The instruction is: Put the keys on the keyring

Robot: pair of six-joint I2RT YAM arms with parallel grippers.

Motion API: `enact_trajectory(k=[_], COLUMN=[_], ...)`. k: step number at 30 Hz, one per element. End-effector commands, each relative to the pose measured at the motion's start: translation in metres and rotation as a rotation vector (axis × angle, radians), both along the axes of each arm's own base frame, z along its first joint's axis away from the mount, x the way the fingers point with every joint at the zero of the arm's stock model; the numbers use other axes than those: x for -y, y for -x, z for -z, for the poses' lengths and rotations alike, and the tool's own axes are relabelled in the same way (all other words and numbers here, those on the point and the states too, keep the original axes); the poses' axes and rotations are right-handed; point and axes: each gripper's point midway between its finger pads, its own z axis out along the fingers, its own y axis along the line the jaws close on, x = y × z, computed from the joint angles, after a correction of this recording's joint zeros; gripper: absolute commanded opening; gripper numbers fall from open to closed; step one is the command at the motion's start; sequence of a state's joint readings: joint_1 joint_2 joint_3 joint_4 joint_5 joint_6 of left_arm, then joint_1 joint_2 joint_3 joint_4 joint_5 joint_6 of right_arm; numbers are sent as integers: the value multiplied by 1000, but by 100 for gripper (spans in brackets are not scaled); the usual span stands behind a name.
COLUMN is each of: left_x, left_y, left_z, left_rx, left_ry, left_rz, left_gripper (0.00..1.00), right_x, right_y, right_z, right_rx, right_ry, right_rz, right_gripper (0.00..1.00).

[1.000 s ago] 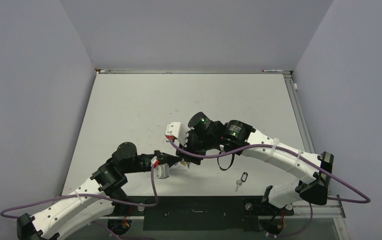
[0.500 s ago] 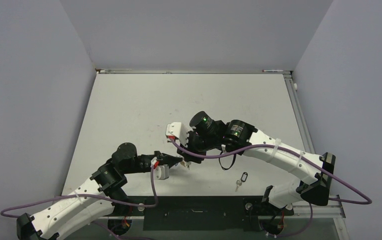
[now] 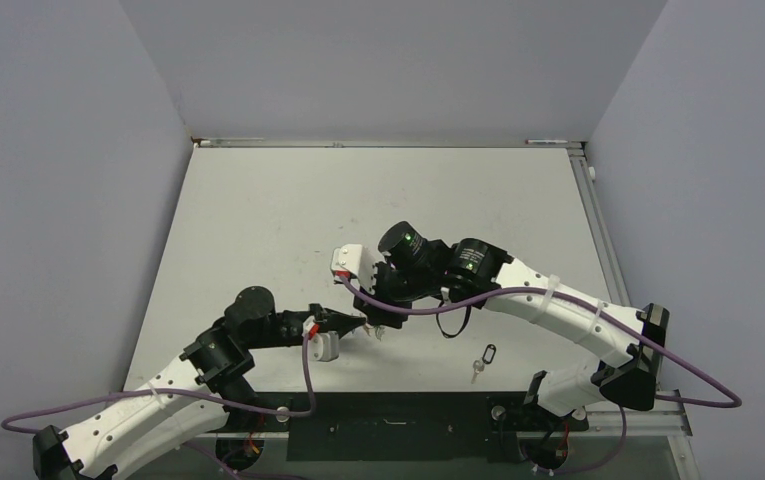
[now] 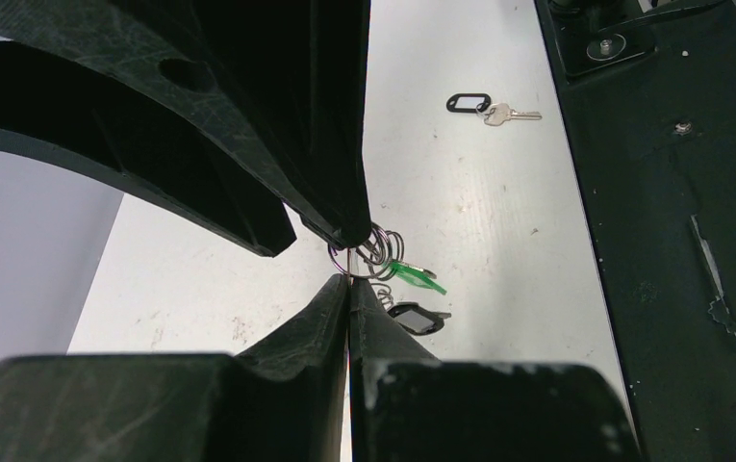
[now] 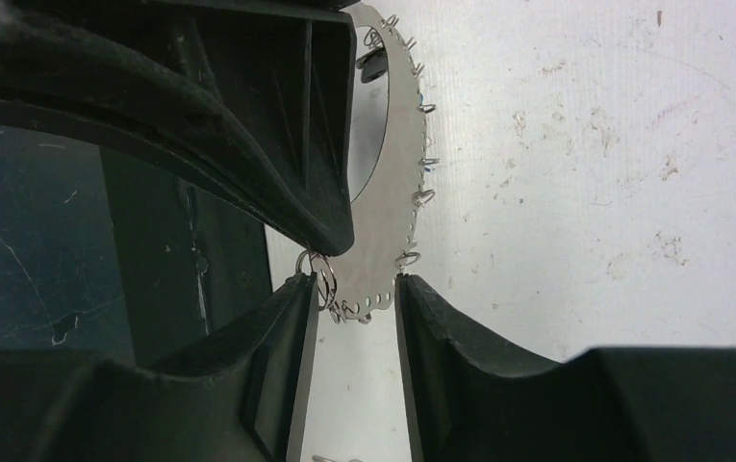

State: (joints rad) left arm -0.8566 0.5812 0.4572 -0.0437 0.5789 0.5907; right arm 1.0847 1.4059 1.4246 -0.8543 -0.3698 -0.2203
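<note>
The keyring (image 5: 388, 192) appears in the right wrist view as a curved silvery band with small split rings along its edge. My left gripper (image 4: 349, 281) is shut on its thin edge, well above the table. A green key (image 4: 419, 278) and a black tag (image 4: 418, 319) hang from rings beside the left fingertips. My right gripper (image 5: 356, 284) meets the left gripper (image 3: 358, 323) tip to tip. Its jaws stand apart with the band's holed lower end between them, and a small ring (image 5: 321, 274) rests against one finger. A loose key with a black tag (image 3: 482, 360) lies on the table.
The black mounting plate (image 3: 388, 425) runs along the near table edge. Purple cables (image 3: 308, 370) hang from both wrists, and a dark cable loop (image 3: 453, 325) droops under the right arm. Grey walls close in the table on three sides.
Both grippers stay tip to tip at the same spot. Both wrists have shifted only very slightly.
</note>
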Motion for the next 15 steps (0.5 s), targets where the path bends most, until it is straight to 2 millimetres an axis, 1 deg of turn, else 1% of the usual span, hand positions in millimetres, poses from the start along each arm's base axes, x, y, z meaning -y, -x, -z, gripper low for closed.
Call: enact_trajectory(k=[1,4,7,8,12,15], left_x=[4,4,4,4,3,4], left_y=[6,5,5,6,6,6], left_z=[-38,-38,-39,-40,-41,-42], left_rx=[106,107,111,112,114,114], left_ry=[97,97,101,105,112,114], left_rz=[41,38,37,36,36,38], left_gripper=[0,0,0,0,0,0], right_x=[-7,-6,-5,-5,-4,-2], right_y=[-7,-5,-5,-5,-8,-18], right_z=[-1,-1,-1,-2,-7,-19], right_rx=[0,-10,-9,-8,9,36], right_ry=[-21,-22,-26,-29,-43,-85], right_rz=[2,-6,-6,-5,15,54], right_gripper=[33,27,15,13,6,5])
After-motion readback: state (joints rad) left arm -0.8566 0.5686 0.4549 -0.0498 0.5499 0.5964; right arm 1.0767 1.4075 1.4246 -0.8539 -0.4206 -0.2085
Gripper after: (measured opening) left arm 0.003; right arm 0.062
